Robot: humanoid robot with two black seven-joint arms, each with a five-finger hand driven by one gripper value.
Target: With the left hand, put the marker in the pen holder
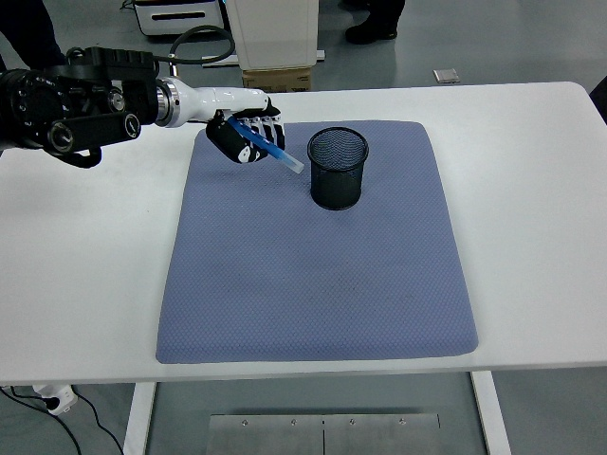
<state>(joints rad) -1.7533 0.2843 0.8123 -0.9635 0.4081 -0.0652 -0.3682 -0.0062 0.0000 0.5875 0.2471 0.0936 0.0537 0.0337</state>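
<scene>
My left hand (248,135) hangs over the back left corner of the blue mat (313,275), its fingers shut on a blue marker (269,147). The marker slants down to the right, and its pale tip ends just left of the pen holder's rim. The pen holder (338,168) is a black mesh cup standing upright on the mat's back middle, with nothing visible inside. The right arm is out of view.
The white table (531,190) extends around the mat on all sides. A black cable (194,36) loops behind the left forearm. Beyond the table's far edge stand a cardboard box (277,81) and a white pedestal, with a person's legs at the top left.
</scene>
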